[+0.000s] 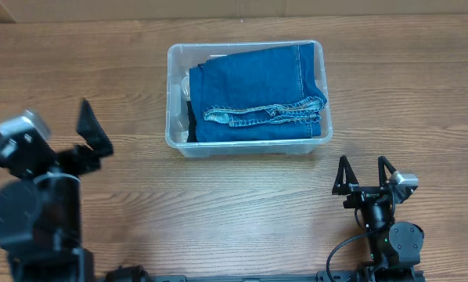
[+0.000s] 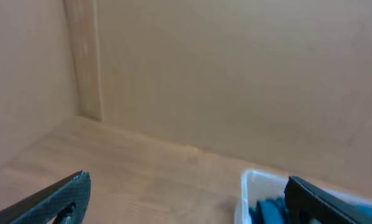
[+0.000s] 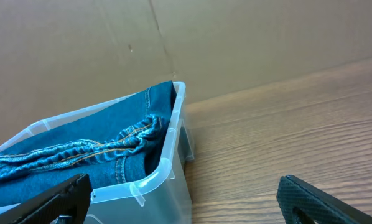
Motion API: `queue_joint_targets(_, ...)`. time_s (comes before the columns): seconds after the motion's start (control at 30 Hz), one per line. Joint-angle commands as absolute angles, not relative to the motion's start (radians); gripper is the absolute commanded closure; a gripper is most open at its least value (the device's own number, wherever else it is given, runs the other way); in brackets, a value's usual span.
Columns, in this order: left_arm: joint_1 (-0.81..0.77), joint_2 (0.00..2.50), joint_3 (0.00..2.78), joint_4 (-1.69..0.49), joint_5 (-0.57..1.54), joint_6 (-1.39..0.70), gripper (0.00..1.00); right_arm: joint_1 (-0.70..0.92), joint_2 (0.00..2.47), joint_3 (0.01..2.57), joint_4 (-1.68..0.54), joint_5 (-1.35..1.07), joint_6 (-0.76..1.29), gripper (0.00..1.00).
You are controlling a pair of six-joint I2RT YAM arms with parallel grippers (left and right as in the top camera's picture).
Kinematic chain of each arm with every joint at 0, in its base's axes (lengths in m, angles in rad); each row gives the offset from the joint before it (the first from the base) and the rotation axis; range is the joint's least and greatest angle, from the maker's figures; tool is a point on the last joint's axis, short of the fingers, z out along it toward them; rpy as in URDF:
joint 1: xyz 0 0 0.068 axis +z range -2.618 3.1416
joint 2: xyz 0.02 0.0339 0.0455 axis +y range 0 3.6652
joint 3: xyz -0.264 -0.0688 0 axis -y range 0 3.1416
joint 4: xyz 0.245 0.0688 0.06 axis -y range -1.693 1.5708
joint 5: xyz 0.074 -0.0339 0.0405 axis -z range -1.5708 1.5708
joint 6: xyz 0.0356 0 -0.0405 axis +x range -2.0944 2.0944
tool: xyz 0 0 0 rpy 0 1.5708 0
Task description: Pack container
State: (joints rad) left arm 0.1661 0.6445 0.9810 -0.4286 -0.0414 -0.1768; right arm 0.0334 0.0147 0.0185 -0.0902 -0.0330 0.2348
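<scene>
The clear plastic container (image 1: 176,94) stands at the middle back of the table with folded blue jeans (image 1: 257,94) inside it. Its near right corner (image 3: 167,168) and the jeans (image 3: 80,155) show in the right wrist view. Its left edge (image 2: 247,193) shows in the left wrist view. My left gripper (image 1: 89,137) is open and empty, to the left of the container. My right gripper (image 1: 365,174) is open and empty, in front of the container's right end. Both grippers are apart from the container.
A brown cardboard wall (image 3: 173,43) rises behind the table. The wooden table top (image 1: 242,204) lies between the two arms.
</scene>
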Motion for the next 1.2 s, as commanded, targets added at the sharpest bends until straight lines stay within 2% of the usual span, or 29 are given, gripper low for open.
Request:
queue_joint_targets(0.0, 0.136, 0.502, 0.747, -0.298, -0.031, -0.181, 0.0, 0.03, 0.005, 0.008, -0.083, -0.02, 0.228, 0.0)
queue_joint_targets(0.27, 0.11, 0.223, 0.326, -0.038, -0.025, -0.237, 0.0, 0.03, 0.005, 0.008, -0.083, -0.02, 0.228, 0.0)
queue_joint_targets(0.63, 0.089, 0.036, 0.07, 0.106, -0.067, -0.285, 0.0, 0.03, 0.005, 0.008, -0.083, -0.021, 0.228, 0.0)
queue_joint_targets(0.97, 0.076, 0.003, 0.005, 0.073, -0.121, -0.284, 0.0, 0.03, 0.005, 0.008, -0.083, -0.02, 0.228, 0.0)
queue_joint_targets(1.17, 0.071, 0.003, 0.005, -0.067, -0.135, -0.253, 0.0, 0.03, 0.005, 0.008, -0.083, -0.02, 0.228, 0.0)
